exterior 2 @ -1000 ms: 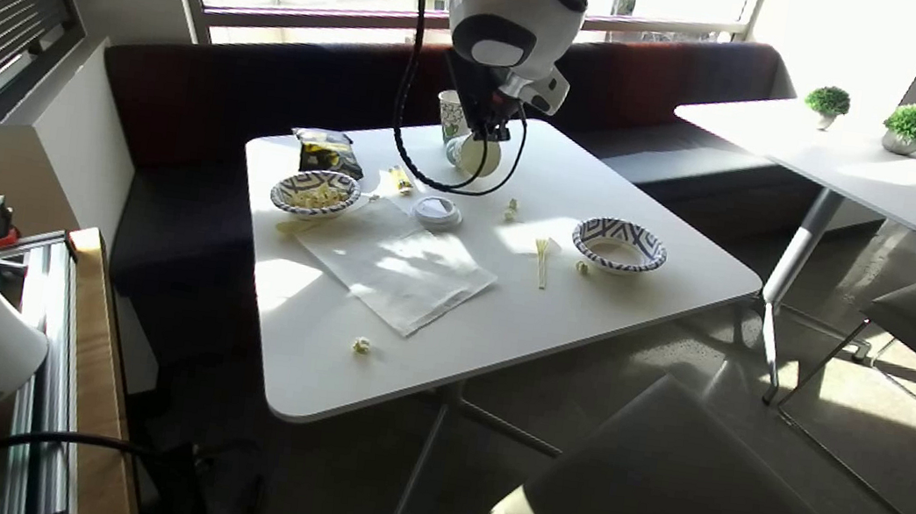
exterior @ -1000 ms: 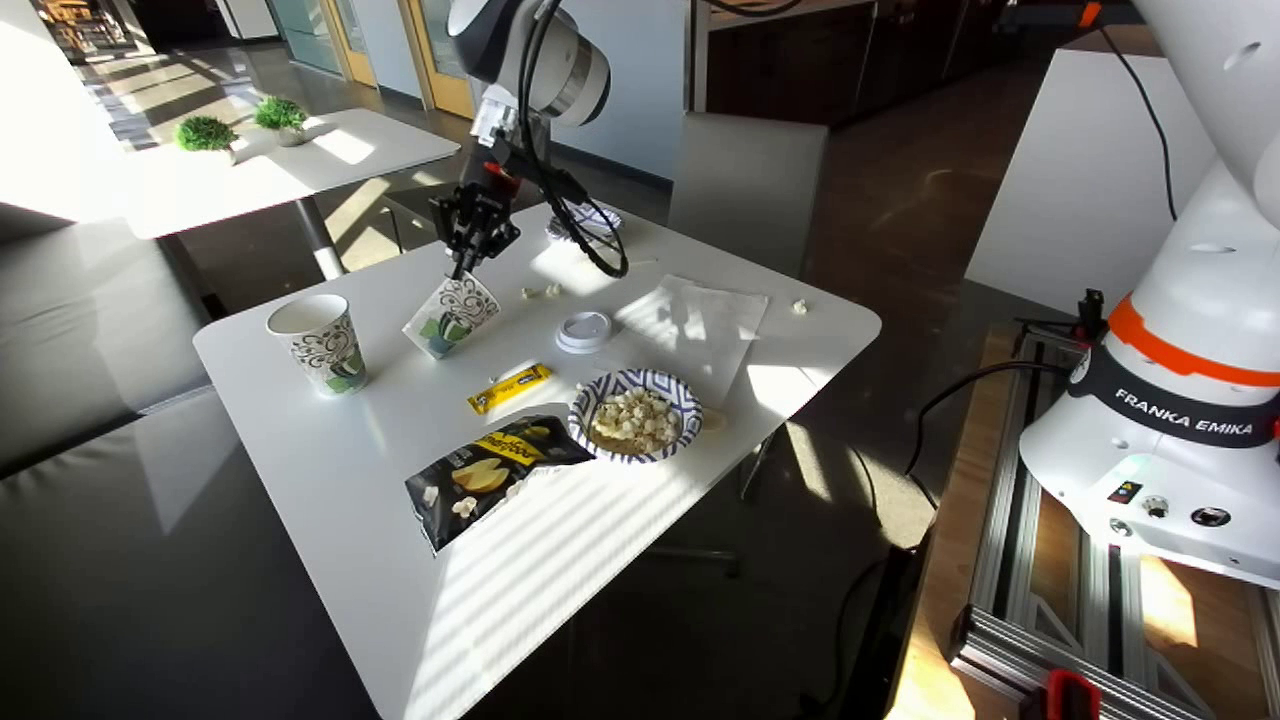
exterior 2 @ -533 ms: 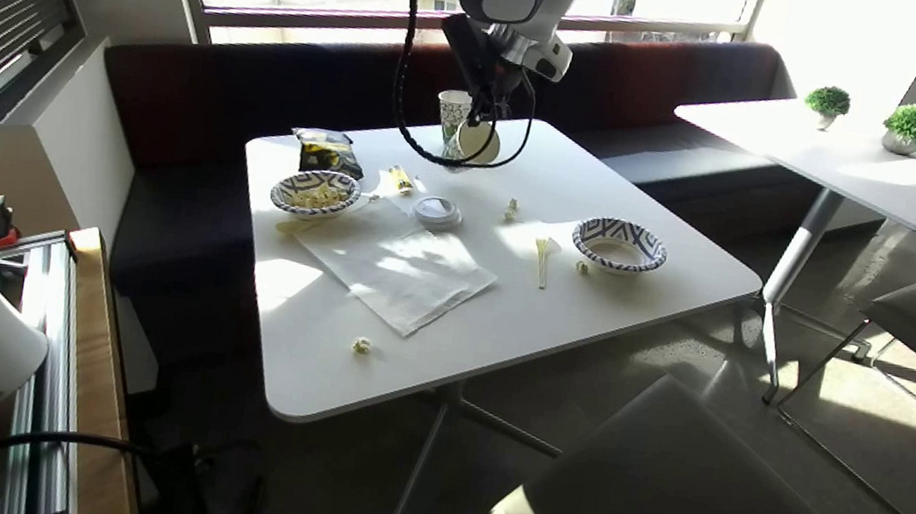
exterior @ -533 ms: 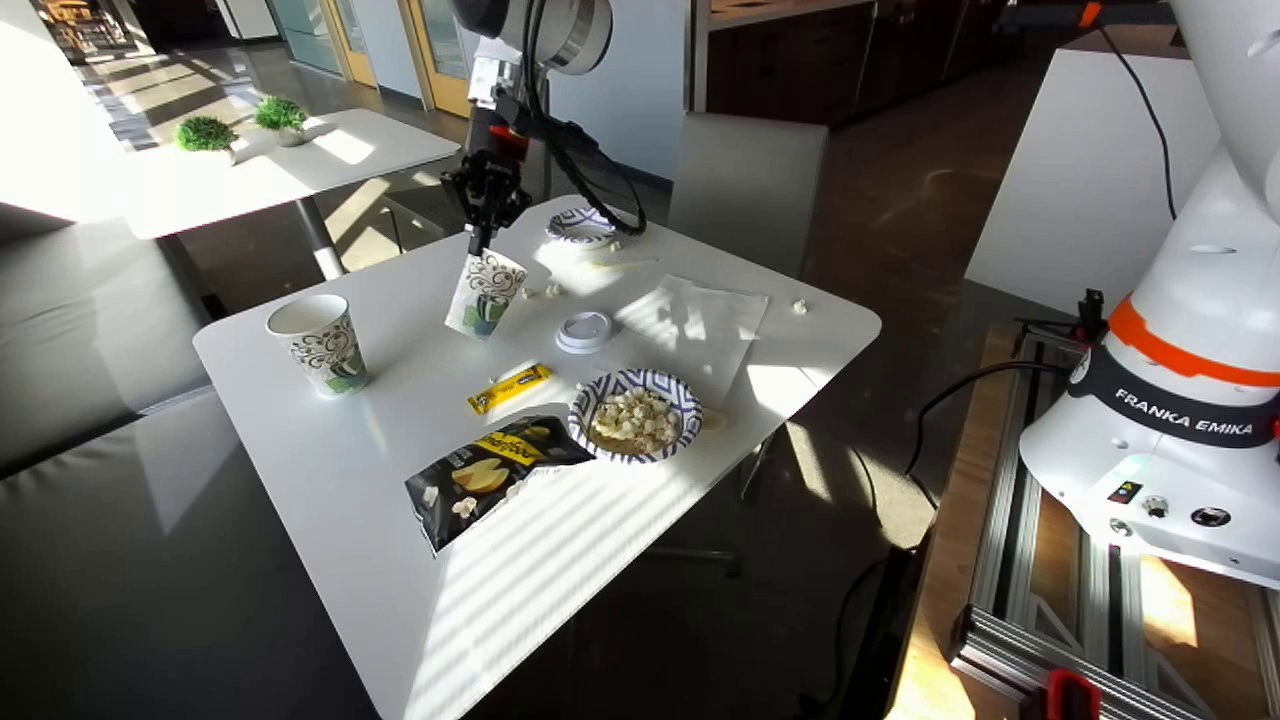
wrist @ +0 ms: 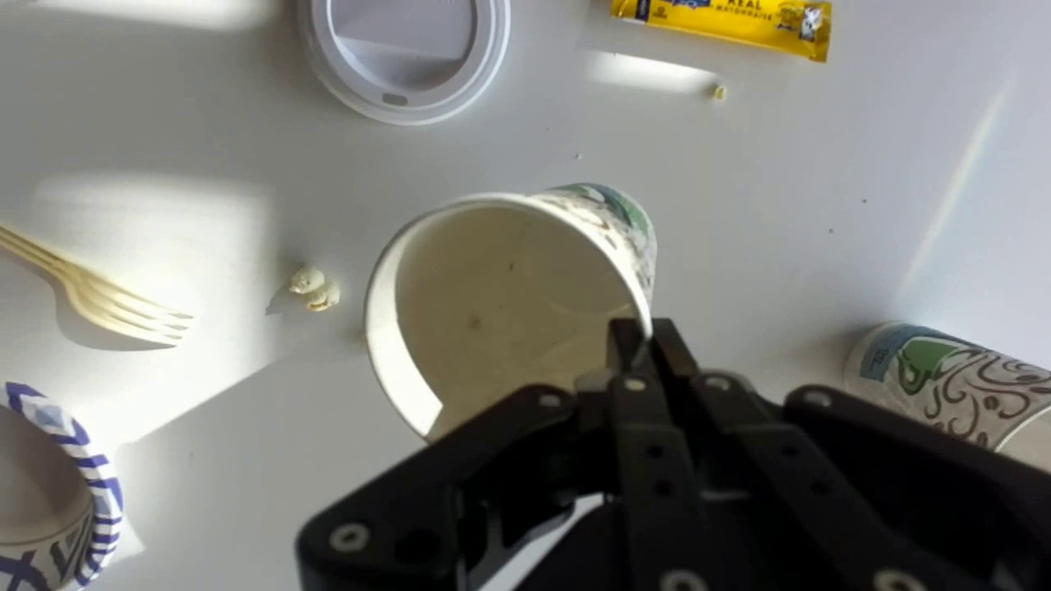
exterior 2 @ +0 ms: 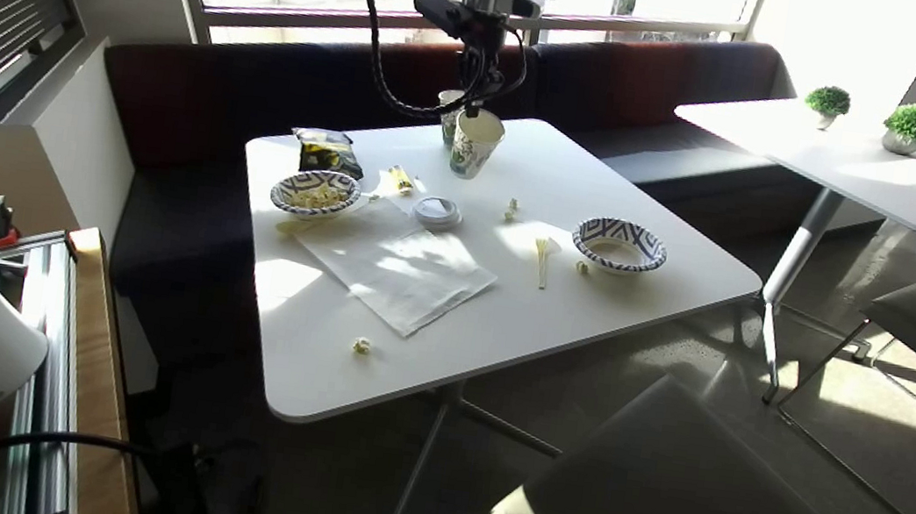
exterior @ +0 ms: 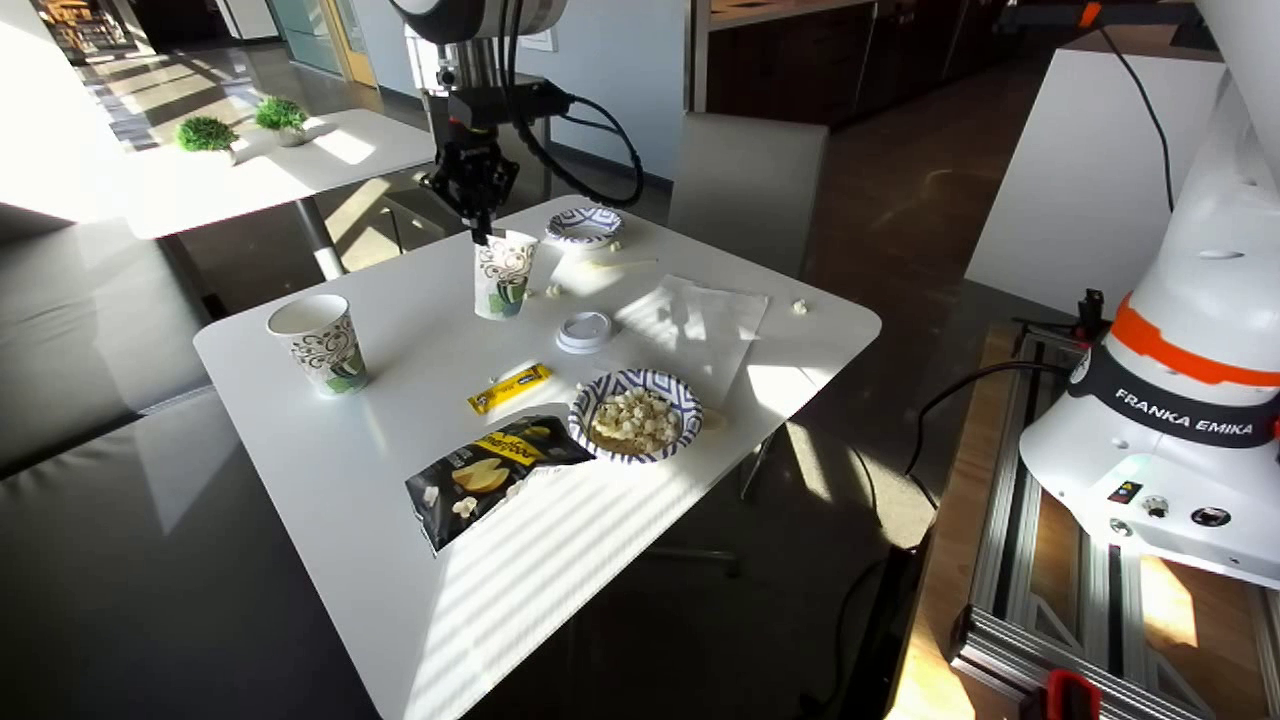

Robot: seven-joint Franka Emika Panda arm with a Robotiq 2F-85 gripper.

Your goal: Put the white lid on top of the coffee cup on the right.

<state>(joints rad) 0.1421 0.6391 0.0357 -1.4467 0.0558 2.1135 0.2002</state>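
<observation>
My gripper (exterior: pixel 483 234) is shut on the rim of a white paper cup (exterior: pixel 508 280) with a green-and-dark print. It grips one side wall, one finger inside and one outside, also seen in the wrist view (wrist: pixel 649 345). The held cup (exterior 2: pixel 470 152) is mouth up with a slight tilt; I cannot tell whether its base touches the table. It looks empty in the wrist view (wrist: pixel 501 295). The white lid (exterior: pixel 584 332) lies flat on the table beside it, and shows in the wrist view (wrist: pixel 406 61). A near-identical second cup (exterior: pixel 325 345) stands upright farther left, partly hidden behind the held cup in an exterior view (exterior 2: pixel 448 119).
A popcorn bowl (exterior: pixel 640 418), a black snack bag (exterior: pixel 490 475) and a yellow packet (exterior: pixel 509 389) lie near the lid. A napkin (exterior 2: pixel 403 272), a fork (exterior 2: pixel 541 264), another patterned bowl (exterior 2: pixel 618 247) and loose popcorn (exterior 2: pixel 511 208) are on the white table (exterior 2: pixel 502 325).
The gripper turned more upright, bringing the held cup from strongly tilted to nearly upright. The cup moved right in an exterior view, away from the second cup. The lid has not moved.
</observation>
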